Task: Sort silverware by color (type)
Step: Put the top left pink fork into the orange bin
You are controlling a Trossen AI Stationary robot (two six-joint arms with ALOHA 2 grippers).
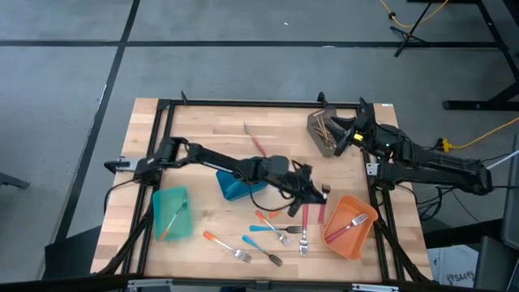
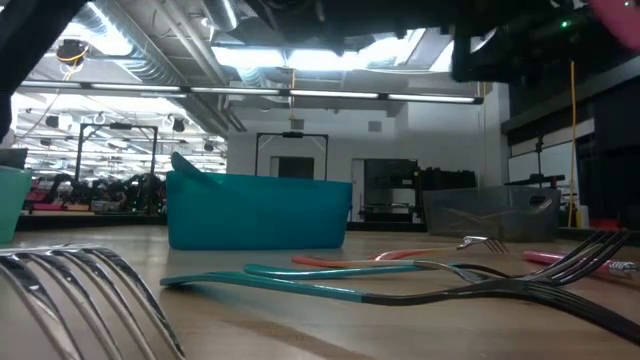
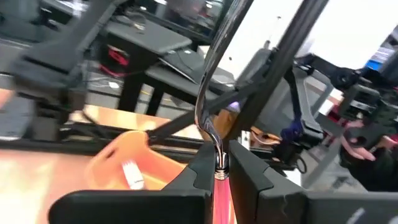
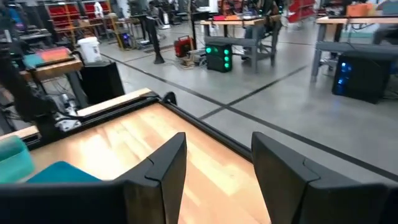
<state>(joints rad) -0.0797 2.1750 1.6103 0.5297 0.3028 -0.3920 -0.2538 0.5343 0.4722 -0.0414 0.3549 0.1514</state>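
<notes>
- Four rectangular bins ring the wooden slatted worktop (image 1: 203, 130): a teal plastic bin (image 1: 171, 214) at the left front, a blue plastic bin (image 1: 235, 186) near the middle, an orange plastic bin (image 1: 349, 226) at the right front and a grey plastic bin (image 1: 323, 132) at the right rear.
- Inside the teal bin lies one utensil with an orange handle (image 1: 172, 222); the orange bin holds a silver fork with a pink handle (image 1: 349, 224); the grey bin holds several all-gold utensils (image 1: 324, 131).
- Left claw (image 1: 318, 195), reaching across the middle of the worktop just beside the orange bin, is clenched on a pink-handled utensil (image 3: 214, 124), which stands upright between its dark fingers (image 3: 249, 180) in the left wrist view.
- Right claw (image 1: 339, 134) hangs over the grey bin with its fingers (image 4: 168, 163) spread apart and nothing between them.
- Loose silverware lies along the front of the worktop between the teal and orange bins: orange-handled forks (image 1: 219, 241), blue-handled forks (image 1: 258, 243) and pink-handled pieces (image 1: 306, 219).
- One more pink-handled utensil (image 1: 254, 139) lies alone toward the rear centre, well apart from the rest.
</notes>
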